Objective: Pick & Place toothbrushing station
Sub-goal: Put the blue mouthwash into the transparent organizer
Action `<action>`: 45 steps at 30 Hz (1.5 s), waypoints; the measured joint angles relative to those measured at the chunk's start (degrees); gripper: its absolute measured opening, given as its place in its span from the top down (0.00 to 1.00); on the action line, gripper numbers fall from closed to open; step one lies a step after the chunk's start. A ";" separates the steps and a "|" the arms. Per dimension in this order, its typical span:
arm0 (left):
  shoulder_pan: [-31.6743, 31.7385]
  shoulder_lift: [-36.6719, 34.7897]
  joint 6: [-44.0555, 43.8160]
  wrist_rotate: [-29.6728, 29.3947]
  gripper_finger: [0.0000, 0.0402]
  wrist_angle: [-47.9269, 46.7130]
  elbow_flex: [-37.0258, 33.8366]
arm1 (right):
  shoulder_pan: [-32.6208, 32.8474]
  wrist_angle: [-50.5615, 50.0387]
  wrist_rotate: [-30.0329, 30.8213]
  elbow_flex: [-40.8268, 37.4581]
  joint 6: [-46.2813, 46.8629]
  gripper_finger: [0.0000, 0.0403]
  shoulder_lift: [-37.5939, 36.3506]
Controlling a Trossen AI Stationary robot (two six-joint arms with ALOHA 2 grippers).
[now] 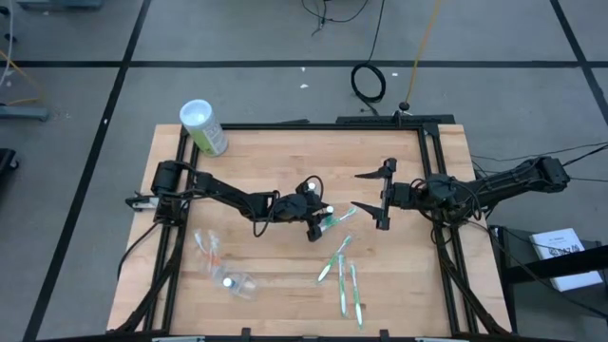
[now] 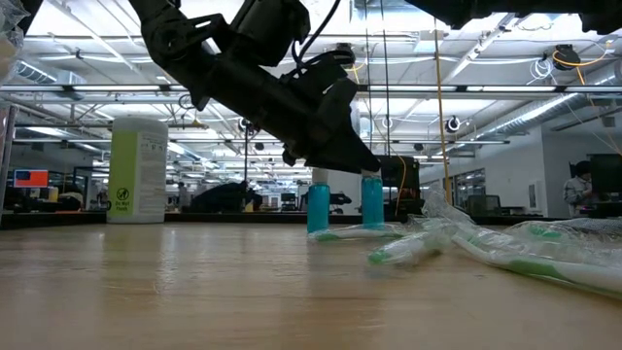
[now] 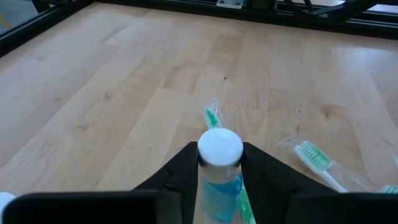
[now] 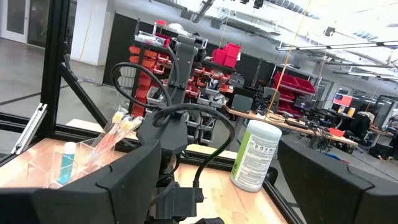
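Note:
My left gripper (image 1: 321, 220) is near the table's middle, shut on a small blue tube with a white top (image 3: 219, 163). A green-and-white toothbrush (image 3: 211, 116) lies on the table just beyond it. In the low view two blue tubes (image 2: 318, 206) (image 2: 372, 201) stand upright under this gripper; which one is held does not show there. Several more toothbrushes (image 1: 344, 275) lie toward the near edge. The clear plastic holder (image 1: 223, 266) lies at the near left with a blue tube (image 4: 65, 165) in it. My right gripper (image 1: 378, 198) is open and empty, right of the middle. My left gripper pinches the blue tube between its two fingers (image 3: 185, 169), on the tube's upper part just below the white top (image 3: 219, 175). The fingers come slanting down from the table's left. The tube stands upright. Whether its lower end rests on the table I cannot tell.
A large green canister with a white lid (image 1: 204, 128) stands at the far left corner. A black frame (image 1: 437, 180) runs along the table's edges. The wrapped toothbrushes (image 2: 544, 258) lie close to the low camera. Bare wood (image 1: 247, 161) shows between the canister and the arms.

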 joint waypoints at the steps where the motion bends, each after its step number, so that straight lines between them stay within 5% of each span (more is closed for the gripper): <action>1: 0.00 0.01 0.01 0.02 0.74 0.00 0.00 | 0.00 -0.02 0.01 0.00 0.00 0.21 0.00; 11: 0.00 -2.92 0.29 2.83 0.79 -2.25 -0.04 | 0.00 -0.08 0.00 0.00 0.01 0.21 0.00; 24: -8.53 -30.45 -0.90 3.76 0.80 -33.13 -0.02 | 0.00 -0.35 0.01 -0.02 0.00 0.21 0.00; 33: -29.83 -43.67 -18.29 -20.50 0.80 -42.55 -7.39 | 0.00 -0.31 -0.01 -0.02 0.02 0.21 0.02; 45: -56.56 -47.97 -36.70 -34.53 0.80 -54.70 -11.41 | 0.00 -0.01 -0.01 -0.01 1.33 0.21 0.02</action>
